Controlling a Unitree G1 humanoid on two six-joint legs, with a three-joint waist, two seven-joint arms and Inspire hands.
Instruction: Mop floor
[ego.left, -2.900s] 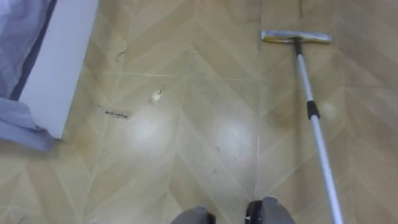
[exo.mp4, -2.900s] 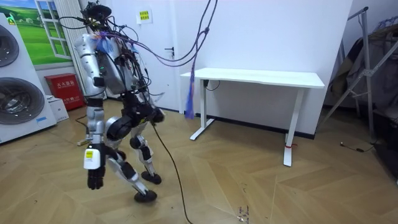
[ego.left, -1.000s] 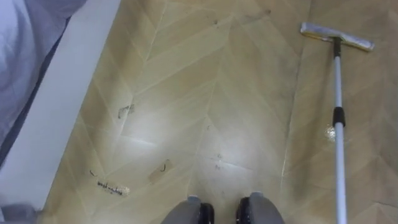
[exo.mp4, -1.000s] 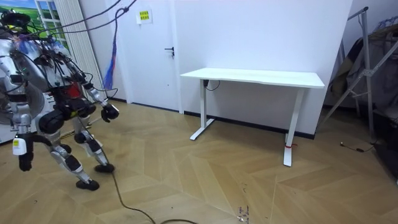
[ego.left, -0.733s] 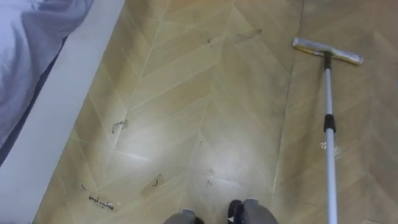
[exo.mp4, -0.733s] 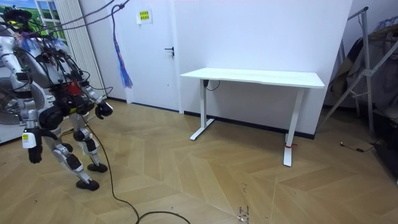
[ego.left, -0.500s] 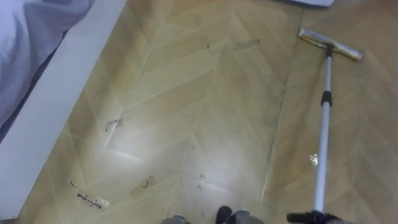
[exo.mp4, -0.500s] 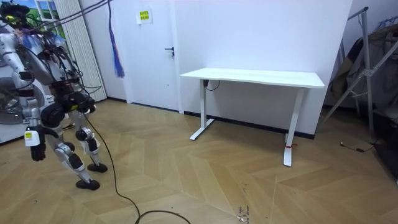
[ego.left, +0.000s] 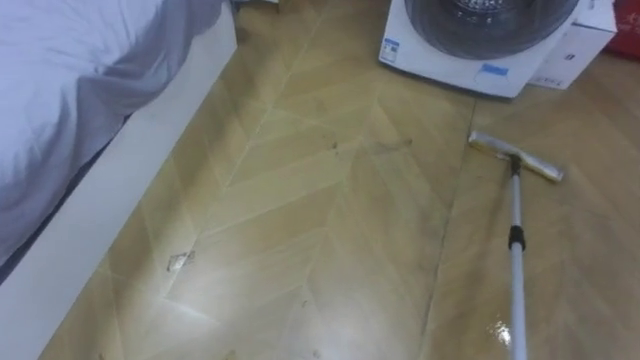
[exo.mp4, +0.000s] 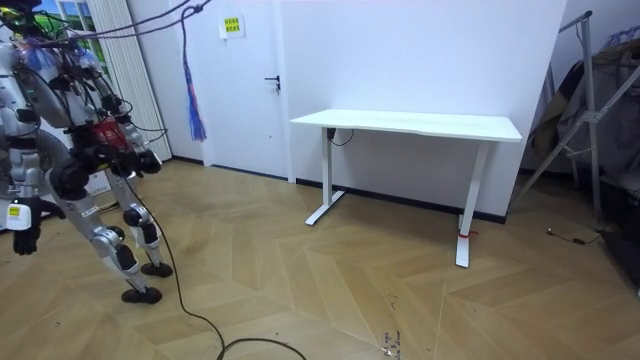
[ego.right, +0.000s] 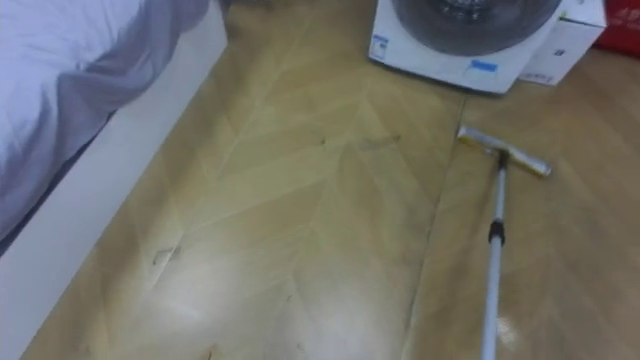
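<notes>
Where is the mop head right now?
Left eye view, right side: the mop head lies on the floor just before the white washing machine, its pole running back toward the robot.

Light: I get even indoor light from above, bright in both eye views and the room view.
Glare: a broad pale sheen lies on the floor (ego.left: 250, 290), near, left of centre; a small glint sits just beside the mop (ego.left: 516, 240) pole, near right.
Shadow: a dark strip runs under the sheet (ego.left: 70, 70) where it hangs over the bed (ego.left: 120, 200), left.
Brightest: for me, the white washing machine, far.
</notes>
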